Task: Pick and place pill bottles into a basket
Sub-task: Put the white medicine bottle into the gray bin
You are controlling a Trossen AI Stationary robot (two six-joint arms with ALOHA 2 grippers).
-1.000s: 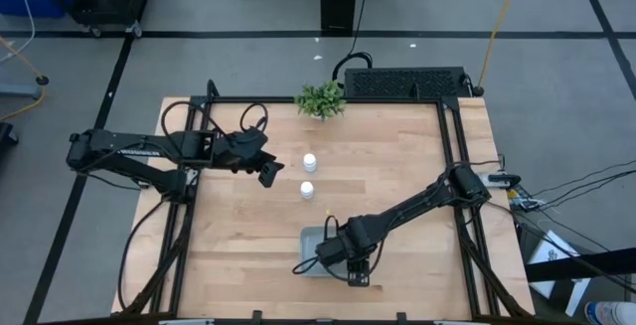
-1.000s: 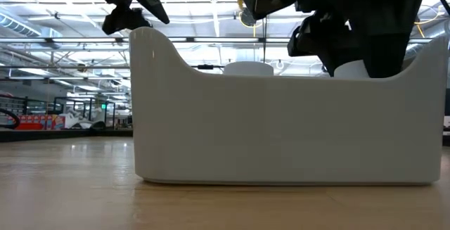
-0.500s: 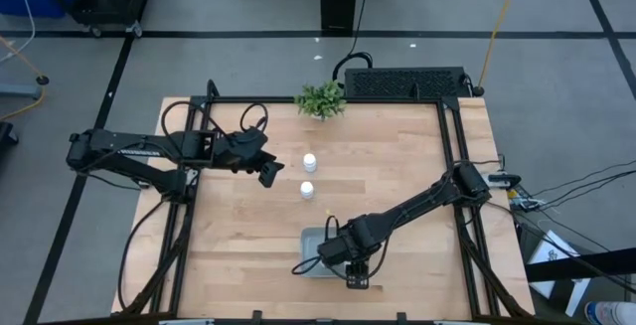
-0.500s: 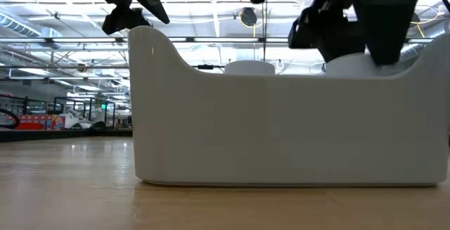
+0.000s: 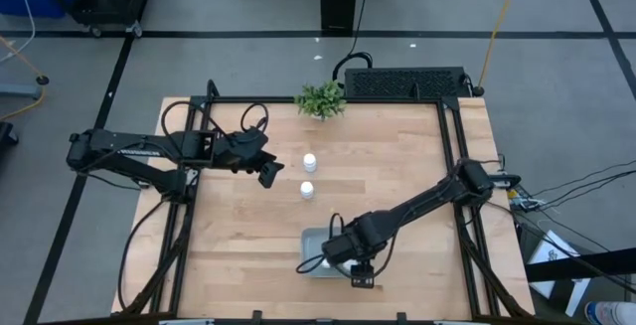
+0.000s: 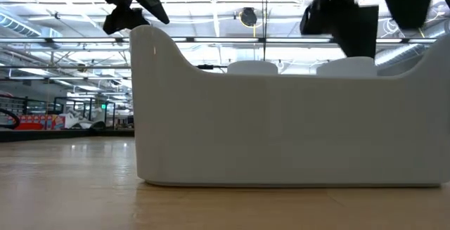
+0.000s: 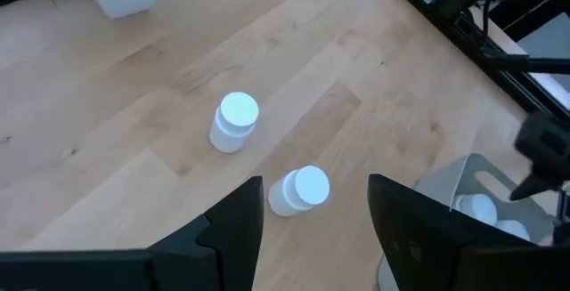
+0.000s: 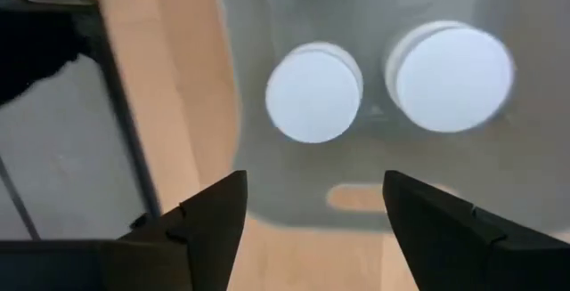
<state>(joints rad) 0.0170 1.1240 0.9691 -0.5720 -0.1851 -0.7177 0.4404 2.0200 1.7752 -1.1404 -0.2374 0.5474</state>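
Note:
The pale basket (image 5: pixel 312 238) stands near the table's near edge and fills the low view (image 6: pixel 281 131). Several white pill bottles stand upright in it, with two caps under my right gripper (image 8: pixel 313 92) (image 8: pixel 452 66). My right gripper (image 8: pixel 313 193) hangs open and empty above the basket's near end (image 5: pixel 348 262). Two more bottles (image 5: pixel 310 161) (image 5: pixel 307 190) stand on their bases mid-table. My left gripper (image 5: pixel 270 171) hovers open and empty just left of them, and its wrist view shows both bottles (image 7: pixel 236 120) (image 7: pixel 298 189).
A small green plant (image 5: pixel 320 98) in a white pot stands at the table's far edge. A black box (image 5: pixel 405 82) lies at the far right. Bare wood lies to the left and right of the basket.
My right gripper has gone up from the bottles in the basket and a little toward the table's near edge. The bottle that stood under it stays upright in the basket.

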